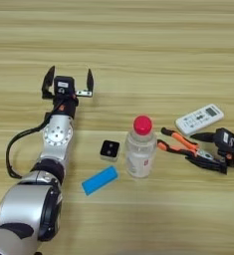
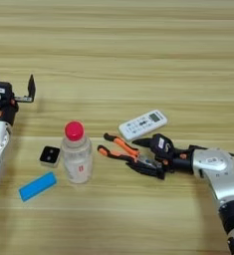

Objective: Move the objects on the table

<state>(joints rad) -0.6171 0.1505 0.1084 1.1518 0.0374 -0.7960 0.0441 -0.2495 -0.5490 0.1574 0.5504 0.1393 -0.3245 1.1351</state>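
A clear bottle [image 1: 140, 155] with a red cap stands upright in the middle of the table [image 1: 138, 45]. Just right of it lie the pliers [image 2: 117, 145], orange-and-black handles pointing left toward the bottle. My right gripper [image 2: 133, 154] reaches in from the right, open, with one finger on either side of the pliers' head; the lower finger looks to touch it. The white remote [image 2: 143, 124] lies tilted just behind the pliers. My left gripper [image 1: 69, 79] stands open at the left, well behind the bottle, holding nothing.
A small black-and-white square piece [image 1: 109, 150] and a blue block [image 1: 99, 180] lie left of the bottle, close to my left forearm. The far half of the table is bare wood.
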